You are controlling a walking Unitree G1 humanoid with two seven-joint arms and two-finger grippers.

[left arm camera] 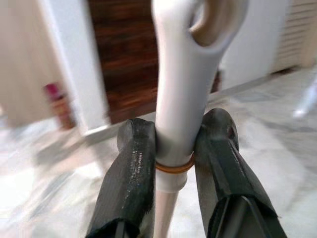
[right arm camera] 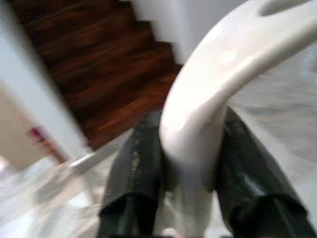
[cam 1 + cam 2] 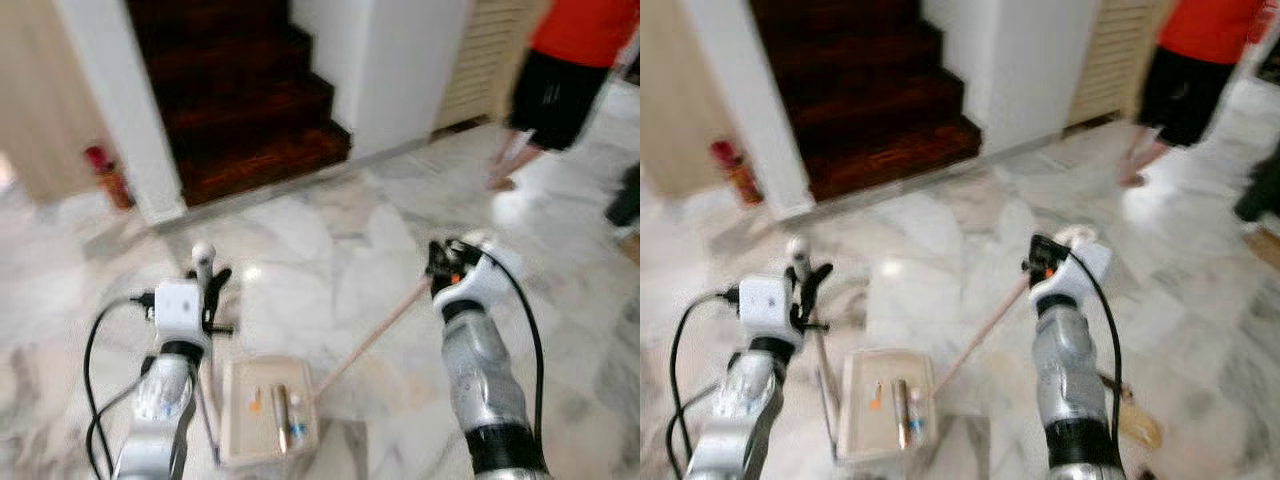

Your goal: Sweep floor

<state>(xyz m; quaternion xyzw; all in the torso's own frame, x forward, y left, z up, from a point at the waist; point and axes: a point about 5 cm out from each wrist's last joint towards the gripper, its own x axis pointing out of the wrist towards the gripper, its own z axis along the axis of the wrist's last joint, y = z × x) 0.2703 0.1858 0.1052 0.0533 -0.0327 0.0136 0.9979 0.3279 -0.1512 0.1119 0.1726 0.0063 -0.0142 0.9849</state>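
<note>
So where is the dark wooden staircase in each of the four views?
Left eye view: staircase at top, left of centre.
Right eye view: staircase at top, left of centre.
Left wrist view: staircase behind the dustpan handle in the left claw.
Right wrist view: staircase behind the broom handle in the right claw.
Shared landmark: the white pillar beside it.

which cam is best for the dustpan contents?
Left eye view. It looks down into the dustpan, showing small litter pieces on its tray. The right eye view shows the same, slightly blurrier. The left wrist view gives just the white handle top clamped between the left gripper fingers, not the tray.
</note>
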